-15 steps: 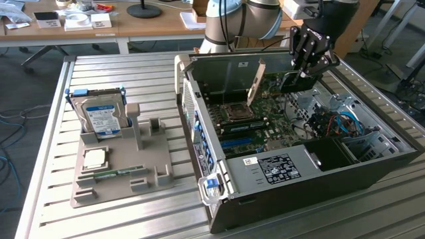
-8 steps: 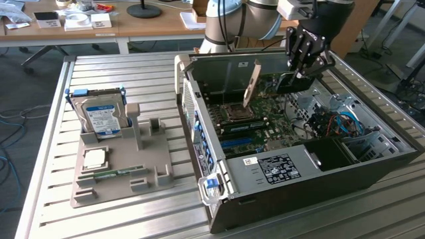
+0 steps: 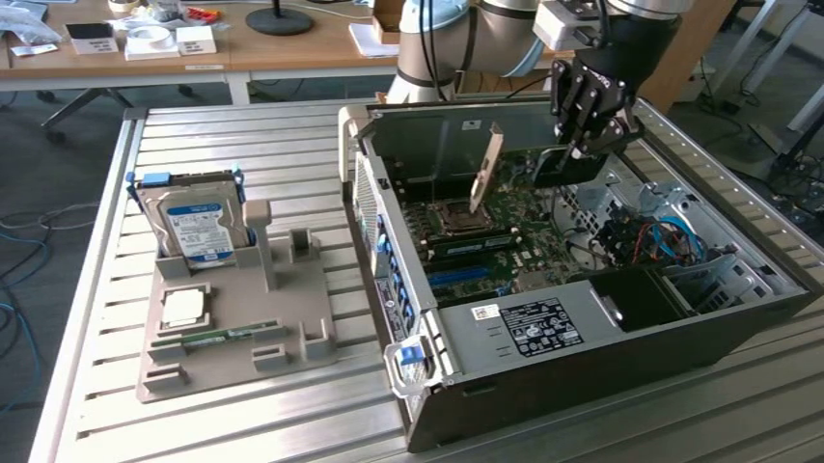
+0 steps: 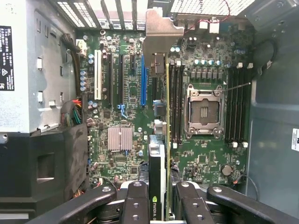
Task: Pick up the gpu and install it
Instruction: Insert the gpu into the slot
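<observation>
One ribbed aluminium table [image 3: 258, 424] fills most of the room's near floor space. Beyond it stands a long wooden desk [image 3: 296, 53] with small white boxes and a black round lamp base. Loose cables trail over the grey floor at the exterior view's left.

On the exterior view's right half of the table lies a large black and grey computer case [image 3: 605, 357], its side open so that the green motherboard [image 4: 126, 102] shows. The pale grey robot arm [image 3: 445, 39] rises at the far side of the case and reaches down into it.

To the exterior view's left, apart from the case, sits a flat grey moulded tray [image 3: 219, 362]. A silver hard drive with a blue-white label [image 3: 200, 227] stands upright at the tray's far end. Nearer lie a square silver processor chip [image 3: 183, 309] and a narrow green memory stick [image 3: 226, 337].

The black gripper [image 3: 586, 152] has its jaws pinching the gpu [image 3: 564, 174], a thin dark card held edge-on inside the case, above the motherboard. Its pale metal bracket [image 3: 487, 164] stands upright at the card's left end in the exterior view. In the wrist view the gpu [image 4: 157, 177] runs beside the black memory slots [image 4: 176, 102]. Whether it touches a slot I cannot tell.
</observation>
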Controlling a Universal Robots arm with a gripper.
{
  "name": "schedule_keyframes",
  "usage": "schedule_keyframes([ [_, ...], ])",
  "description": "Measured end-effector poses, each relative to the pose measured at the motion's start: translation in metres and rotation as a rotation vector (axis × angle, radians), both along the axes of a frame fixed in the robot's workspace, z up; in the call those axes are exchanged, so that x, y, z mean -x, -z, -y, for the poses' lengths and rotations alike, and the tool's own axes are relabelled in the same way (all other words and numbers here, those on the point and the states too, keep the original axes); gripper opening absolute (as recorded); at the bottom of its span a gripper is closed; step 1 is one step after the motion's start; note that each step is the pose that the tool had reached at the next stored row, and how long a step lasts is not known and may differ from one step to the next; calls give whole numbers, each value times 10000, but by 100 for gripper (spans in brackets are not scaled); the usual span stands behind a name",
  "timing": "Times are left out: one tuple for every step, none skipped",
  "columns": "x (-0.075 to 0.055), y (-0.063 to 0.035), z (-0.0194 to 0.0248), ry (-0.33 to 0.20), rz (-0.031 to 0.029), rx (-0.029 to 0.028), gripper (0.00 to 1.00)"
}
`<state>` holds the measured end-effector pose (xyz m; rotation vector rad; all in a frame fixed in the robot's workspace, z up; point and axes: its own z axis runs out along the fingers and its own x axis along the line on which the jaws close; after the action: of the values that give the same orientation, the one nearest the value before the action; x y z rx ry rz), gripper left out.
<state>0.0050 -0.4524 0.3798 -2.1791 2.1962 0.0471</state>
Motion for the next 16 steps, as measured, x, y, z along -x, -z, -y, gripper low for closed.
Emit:
schedule_keyframes([
  [0,0,0,1,0,0,27],
  [0,0,0,0,0,0,27],
  [0,1,0,1,0,-1,27],
  [0,1,0,0,0,-1,27],
  [1,1,0,1,1,-2,27],
  [5,2,0,4,1,-2,27],
  [11,5,0,3,2,-3,27],
  [18,8,0,1,1,-4,27],
  [23,10,0,1,1,-3,27],
  [23,14,2,1,1,-3,27],
  [23,20,4,3,1,-5,27],
  [23,26,5,11,0,-3,27],
  [23,30,5,26,0,5,27],
  [23,34,5,53,0,16,27],
  [23,38,5,85,0,20,27],
  [23,42,5,110,0,20,27],
])
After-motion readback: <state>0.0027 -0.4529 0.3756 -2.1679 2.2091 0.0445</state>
